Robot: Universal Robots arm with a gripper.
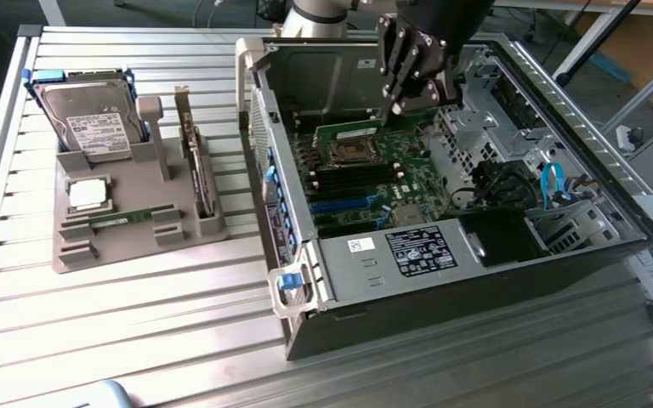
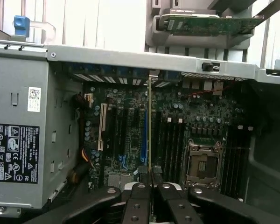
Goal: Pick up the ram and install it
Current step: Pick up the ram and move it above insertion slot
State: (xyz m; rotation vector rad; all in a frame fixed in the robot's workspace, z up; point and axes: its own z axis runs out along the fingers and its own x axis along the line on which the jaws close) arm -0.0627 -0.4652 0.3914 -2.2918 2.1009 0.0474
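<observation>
The ram point(image 2: 150, 121), a thin green board seen edge-on, was clamped in the nearly closed end effector point(image 2: 150, 172) above the motherboard point(image 2: 126, 135).

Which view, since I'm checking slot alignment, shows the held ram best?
The wrist view: the ram appears edge-on, a thin green line running from the hand across the motherboard slots. The exterior view shows its flat side below the hand.
</observation>
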